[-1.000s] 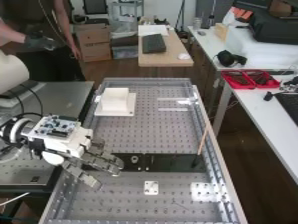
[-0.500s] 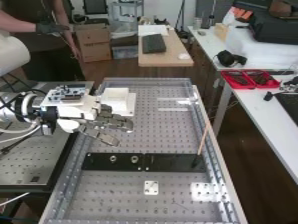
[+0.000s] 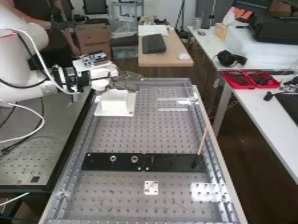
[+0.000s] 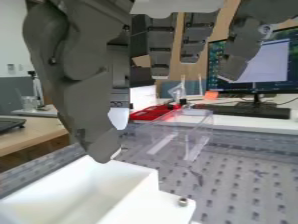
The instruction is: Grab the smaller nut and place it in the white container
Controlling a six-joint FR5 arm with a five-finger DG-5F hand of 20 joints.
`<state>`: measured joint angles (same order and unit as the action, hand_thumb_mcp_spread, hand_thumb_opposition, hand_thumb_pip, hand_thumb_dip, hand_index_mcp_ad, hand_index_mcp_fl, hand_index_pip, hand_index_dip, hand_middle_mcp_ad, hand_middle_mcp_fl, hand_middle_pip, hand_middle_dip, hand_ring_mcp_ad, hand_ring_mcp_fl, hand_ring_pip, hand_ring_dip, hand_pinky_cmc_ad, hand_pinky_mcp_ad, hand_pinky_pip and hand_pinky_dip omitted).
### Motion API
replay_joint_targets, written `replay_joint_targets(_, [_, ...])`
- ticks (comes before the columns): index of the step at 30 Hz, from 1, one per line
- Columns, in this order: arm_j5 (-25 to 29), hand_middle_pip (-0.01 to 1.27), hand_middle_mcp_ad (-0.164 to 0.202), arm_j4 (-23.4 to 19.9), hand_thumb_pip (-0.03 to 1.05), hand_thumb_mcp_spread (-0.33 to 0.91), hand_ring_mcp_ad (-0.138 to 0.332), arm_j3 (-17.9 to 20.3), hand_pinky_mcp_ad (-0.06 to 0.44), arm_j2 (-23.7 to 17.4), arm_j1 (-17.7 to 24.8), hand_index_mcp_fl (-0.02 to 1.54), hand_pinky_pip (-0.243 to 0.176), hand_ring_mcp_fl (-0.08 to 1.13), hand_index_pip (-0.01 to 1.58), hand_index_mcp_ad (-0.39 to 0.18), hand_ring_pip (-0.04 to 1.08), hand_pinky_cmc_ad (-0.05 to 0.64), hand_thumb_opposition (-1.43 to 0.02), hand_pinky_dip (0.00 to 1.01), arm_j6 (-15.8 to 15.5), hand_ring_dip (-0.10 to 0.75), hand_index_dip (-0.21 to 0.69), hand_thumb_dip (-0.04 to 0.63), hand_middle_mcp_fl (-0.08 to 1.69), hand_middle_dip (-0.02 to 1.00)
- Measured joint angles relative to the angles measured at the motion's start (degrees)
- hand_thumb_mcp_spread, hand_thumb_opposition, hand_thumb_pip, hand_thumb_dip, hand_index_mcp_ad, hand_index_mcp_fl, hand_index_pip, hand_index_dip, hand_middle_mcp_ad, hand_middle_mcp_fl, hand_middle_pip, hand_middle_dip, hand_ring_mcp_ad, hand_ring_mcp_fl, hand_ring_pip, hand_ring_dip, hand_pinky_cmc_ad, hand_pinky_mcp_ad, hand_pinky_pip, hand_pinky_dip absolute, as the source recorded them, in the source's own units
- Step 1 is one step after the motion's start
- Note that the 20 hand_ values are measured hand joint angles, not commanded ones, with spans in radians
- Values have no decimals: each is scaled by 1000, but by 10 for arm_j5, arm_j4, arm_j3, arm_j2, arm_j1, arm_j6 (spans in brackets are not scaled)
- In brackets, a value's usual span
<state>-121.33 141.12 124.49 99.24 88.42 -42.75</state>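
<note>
In the high view the hand [image 3: 125,76] is at the bench's far left end, just above and beyond the white container [image 3: 116,101]. In the wrist view the hand [image 4: 78,70] hangs over the white container [image 4: 136,196], at its edge; part of the opening can be seen, its bottom partly cut off. Whether the hand holds anything cannot be made out. On the flat black bar [image 3: 169,163] the larger nut [image 3: 113,159] and the bearing [image 3: 134,159] stand side by side.
A thin rod [image 3: 203,141] leans at the bar's right end. Low on the bench lies a small white plate [image 3: 151,187]. Clear plastic [image 4: 169,137] stands beyond the container in the wrist view. Red trays [image 3: 249,79] are on the right-hand table.
From low over the bar's left end, the hand has risen and moved toward the bench's far end, past the container. The larger nut and bearing, first partly covered, are now in plain sight.
</note>
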Motion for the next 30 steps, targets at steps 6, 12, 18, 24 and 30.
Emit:
replay_joint_targets(6, [-27, 138, 79, 9, 578, 534, 115, -15, 314, 24, 27, 332, -10, 0, 1545, -185, 89, 384, -946, 220, 9, 134, 134, 220, 122, 302])
replay_joint_targets(12, [-27, 138, 79, 21, 581, 538, 115, -26, 311, 37, 35, 332, -10, 0, 1525, -188, 93, 384, -946, 220, 7, 134, 134, 220, 122, 302])
replay_joint_targets(18, [-1, 138, 82, 45, 583, 469, 113, -36, 314, 44, 32, 65, -12, 0, 1358, -202, 89, 384, -892, 230, 7, 138, 126, 223, 86, 302])
replay_joint_targets(24, [33, 136, 82, 38, 583, 396, 113, -35, 311, 35, 25, -7, -28, 0, 1159, -204, 87, 389, -869, 335, 31, 138, 84, 223, 24, 302])
replay_joint_targets(30, [82, 136, 82, 38, 583, 375, 113, -46, 311, 5, 12, 0, -44, 0, 1080, -204, 82, 393, -850, 400, 47, 134, 58, 223, 2, 302])
